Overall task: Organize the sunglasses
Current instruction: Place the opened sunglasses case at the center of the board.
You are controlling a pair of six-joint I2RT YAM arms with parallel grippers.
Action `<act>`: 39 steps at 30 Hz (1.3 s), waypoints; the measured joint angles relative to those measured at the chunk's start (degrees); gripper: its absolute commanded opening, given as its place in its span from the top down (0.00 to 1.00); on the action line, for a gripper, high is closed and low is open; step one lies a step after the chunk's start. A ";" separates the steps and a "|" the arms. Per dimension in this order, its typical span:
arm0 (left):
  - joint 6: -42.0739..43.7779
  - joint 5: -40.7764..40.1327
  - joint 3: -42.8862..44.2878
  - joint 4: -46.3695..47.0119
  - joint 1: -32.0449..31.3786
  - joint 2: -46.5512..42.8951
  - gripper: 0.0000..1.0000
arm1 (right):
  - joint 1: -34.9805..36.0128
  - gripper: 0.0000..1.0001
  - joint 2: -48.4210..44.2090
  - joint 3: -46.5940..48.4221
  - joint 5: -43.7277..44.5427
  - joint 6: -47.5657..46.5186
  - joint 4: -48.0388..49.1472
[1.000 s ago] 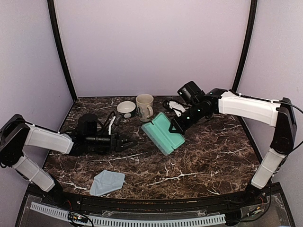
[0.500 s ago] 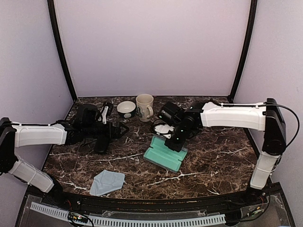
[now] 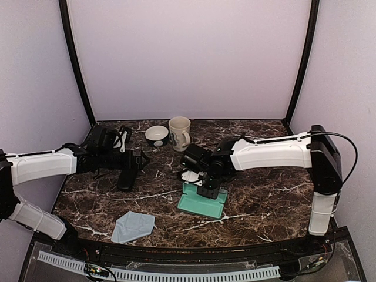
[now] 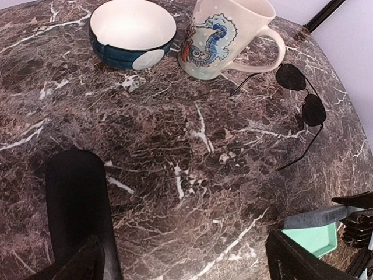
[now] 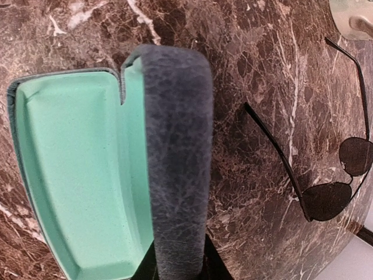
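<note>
While the right gripper (image 5: 178,267) pinches the case (image 5: 76,175) — its fingertips are cropped.

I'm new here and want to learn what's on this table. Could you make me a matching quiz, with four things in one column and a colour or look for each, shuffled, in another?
Things:
1. sunglasses
2. mug
3. hard case
4. cloth

Looks:
A. mint green inside, open
B. pale grey-blue, crumpled
C. thin black wire, dark lenses
D. cream with a seahorse picture

Pairs: 1-C, 2-D, 3-A, 4-B
</note>
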 measured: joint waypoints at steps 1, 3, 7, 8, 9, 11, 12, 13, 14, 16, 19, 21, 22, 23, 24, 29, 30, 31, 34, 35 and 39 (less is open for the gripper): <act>0.17 -0.28 0.07 -0.98 0.00 -0.35 0.01 | 0.02 0.71 0.15 0.02 0.39 -0.04 0.04; 0.39 -1.14 0.39 -2.95 0.00 -0.83 0.01 | 0.04 0.69 0.17 0.04 1.46 -0.42 0.07; 0.79 -2.25 0.46 -6.45 -0.02 -2.19 0.02 | 0.15 0.77 0.17 0.28 3.23 -0.92 0.55; 0.81 -2.51 0.44 -7.08 -0.02 -2.64 0.02 | 0.15 0.79 0.17 0.35 3.63 -0.94 0.66; 0.81 -2.84 0.37 -7.48 -0.02 -3.17 0.02 | 0.15 0.81 0.17 0.48 4.02 -1.01 0.72; 0.81 -3.15 0.00 -8.02 -0.02 -4.35 0.02 | 0.15 0.84 0.31 1.18 4.52 -1.40 0.76; 0.79 -3.32 -0.22 -8.26 -0.02 -4.92 0.02 | 0.15 0.86 0.50 1.79 4.66 -1.64 0.79; 0.79 -3.52 -0.31 -8.66 -0.02 -5.33 0.02 | 0.15 0.87 0.76 2.36 4.76 -2.01 0.90; 0.76 -3.72 -0.39 -8.98 -0.02 -5.66 0.02 | 0.15 0.89 1.20 3.23 4.81 -2.27 0.87; 0.79 -4.20 -0.59 -9.42 -0.02 -6.14 0.02 | 0.15 0.93 2.34 4.79 5.01 -2.60 1.22; 0.79 -4.92 -1.07 -9.99 -0.04 -6.99 0.02 | 0.15 0.95 4.09 6.64 4.85 -3.45 1.92; 0.79 -5.33 -1.31 -10.08 -0.07 -7.52 0.02 | 0.20 0.96 4.72 7.58 4.61 -3.82 2.01; 0.81 -5.51 -1.33 -10.10 -0.07 -7.65 0.02 | 0.20 0.96 4.90 8.02 4.61 -4.07 2.14; 0.81 -5.73 -1.33 -10.08 -0.07 -7.80 0.02 | 0.20 0.96 5.09 8.37 4.61 -4.24 2.23; 0.81 -5.90 -1.31 -10.10 -0.07 -7.89 0.02 | 0.20 0.96 5.22 8.74 4.63 -4.46 2.32; 0.81 -6.62 -1.36 -10.10 -0.07 -7.91 0.02 | 0.20 0.96 7.19 12.13 5.66 -6.10 2.82; 0.81 -6.75 -1.40 -10.10 -0.07 -7.91 0.02 | 0.20 0.97 7.78 13.00 6.32 -6.62 3.28; 0.81 -6.95 -1.44 -10.10 -0.07 -7.91 0.02 | 0.22 0.97 8.44 13.86 6.97 -7.15 3.85; 0.79 -7.54 -1.46 -10.10 -0.07 -7.91 0.01 | 0.31 0.97 10.91 16.90 10.56 -8.81 4.92; 0.76 -7.74 -1.46 -10.10 -0.07 -7.89 0.01 | 0.33 0.97 11.74 17.75 11.85 -9.31 5.42; 0.74 -8.26 -1.46 -10.05 -0.07 -7.87 0.01 | 0.61 0.93 15.37 19.69 19.19 -12.11 9.29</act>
